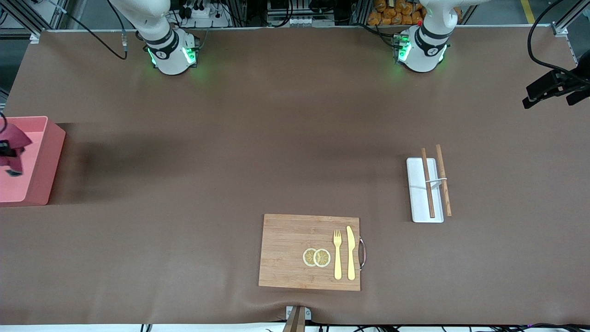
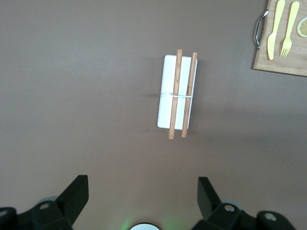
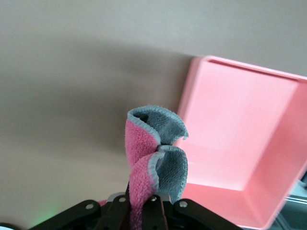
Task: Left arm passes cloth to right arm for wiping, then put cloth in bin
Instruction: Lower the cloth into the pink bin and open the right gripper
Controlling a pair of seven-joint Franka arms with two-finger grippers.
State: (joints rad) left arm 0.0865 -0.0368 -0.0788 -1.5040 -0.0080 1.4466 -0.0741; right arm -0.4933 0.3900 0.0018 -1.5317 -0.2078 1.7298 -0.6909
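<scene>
Nearest the front camera lies a rectangular bamboo cutting board (image 1: 309,251) with a metal handle, carrying two lemon slices (image 1: 316,257), a yellow plastic fork (image 1: 337,254) and a yellow plastic knife (image 1: 351,253); farther from that camera, toward the left arm's end of the brown table (image 1: 230,138), a flat white rectangular tray (image 1: 417,198) bears a pair of brown wooden chopsticks (image 1: 436,180). At the right arm's end stands the pink rectangular plastic bin (image 1: 44,157), and over its open top the right claw (image 1: 5,154) holds the small crimson-pink cloth (image 1: 13,138) with a dark grey edge. From the left wrist, the left claw (image 2: 143,199) hangs high over the table with its black fingers (image 2: 76,191) spread wide and empty, the tray and chopsticks below it; that arm waits. From the right wrist, the right claw (image 3: 144,211) is pinched tight on the bunched cloth (image 3: 153,153), whose folds stand up in soft loops, with the bin (image 3: 240,143) close beside. Judging by those loops, the cloth is light, limp and fuzzy, not slippery or fragile; a pinch on a gathered fold suits it, and once released it should simply flop down.
</scene>
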